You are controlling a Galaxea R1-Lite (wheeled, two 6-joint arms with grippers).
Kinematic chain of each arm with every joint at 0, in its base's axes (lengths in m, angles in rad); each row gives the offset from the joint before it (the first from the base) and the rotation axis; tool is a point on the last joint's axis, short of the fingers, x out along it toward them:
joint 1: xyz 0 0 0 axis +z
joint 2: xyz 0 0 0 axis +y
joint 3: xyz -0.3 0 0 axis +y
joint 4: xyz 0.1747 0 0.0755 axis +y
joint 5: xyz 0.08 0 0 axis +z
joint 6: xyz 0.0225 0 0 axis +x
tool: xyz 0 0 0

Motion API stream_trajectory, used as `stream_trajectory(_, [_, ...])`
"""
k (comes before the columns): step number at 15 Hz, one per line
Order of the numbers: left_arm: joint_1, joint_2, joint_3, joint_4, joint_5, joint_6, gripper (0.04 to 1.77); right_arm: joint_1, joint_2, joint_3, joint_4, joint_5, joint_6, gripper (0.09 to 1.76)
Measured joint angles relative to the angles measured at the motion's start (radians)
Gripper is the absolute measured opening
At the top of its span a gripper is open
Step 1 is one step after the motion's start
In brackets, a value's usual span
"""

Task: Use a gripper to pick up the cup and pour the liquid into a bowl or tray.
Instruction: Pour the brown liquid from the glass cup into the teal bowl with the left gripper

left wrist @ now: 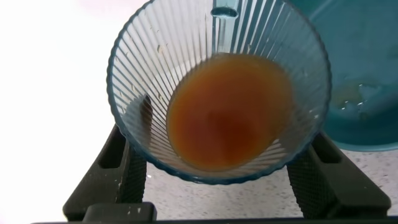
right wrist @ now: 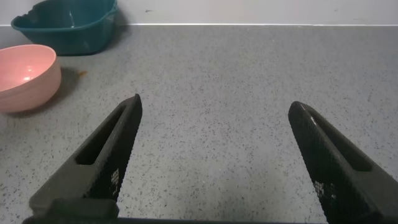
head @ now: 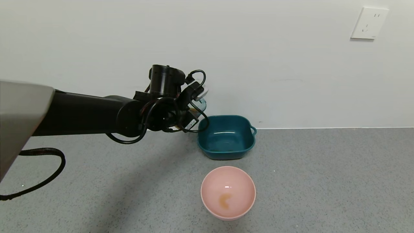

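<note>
My left gripper (left wrist: 217, 134) is shut on the cup (left wrist: 140, 68), a ribbed translucent blue-grey cup, with one black finger on each side. The cup holds dark amber-brown liquid (left wrist: 227, 112) and is roughly upright, lifted off the counter. In the head view the left wrist hides most of the cup (head: 202, 104), which hangs just left of the dark teal basin (head: 226, 153), near its back left corner. The basin's edge also shows in the left wrist view (left wrist: 364, 74). My right gripper (right wrist: 214, 102) is open and empty, well above bare counter, outside the head view.
A round pale pink bowl (head: 208, 181) with a small orange-brown stain stands in front of the basin. Both show in the right wrist view: the bowl (right wrist: 28, 78) and the basin (right wrist: 68, 28). The white wall runs close behind the basin. A black cable (head: 48, 174) loops at the left.
</note>
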Motion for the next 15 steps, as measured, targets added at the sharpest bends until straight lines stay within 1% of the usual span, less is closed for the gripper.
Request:
stream_trajectory(3, [-0.002,0.014,-0.041,0.012,0.013,0.09,1.28,0.0,0.0,0.0,0.0,0.0,0.0,1.71])
stream_trajectory(8, [-0.003,0.041,-0.107,0.011,0.095,0.251,1.28,0.0,0.0,0.0,0.0,0.0,0.0,1.71])
stream_trajectory(13, [-0.024,0.077,-0.174,0.007,0.153,0.381,1.28,0.0,0.0,0.0,0.0,0.0,0.0,1.71])
stream_trajectory(15, [-0.037,0.091,-0.19,0.003,0.164,0.417,1.28,0.0,0.0,0.0,0.0,0.0,0.001,1.71])
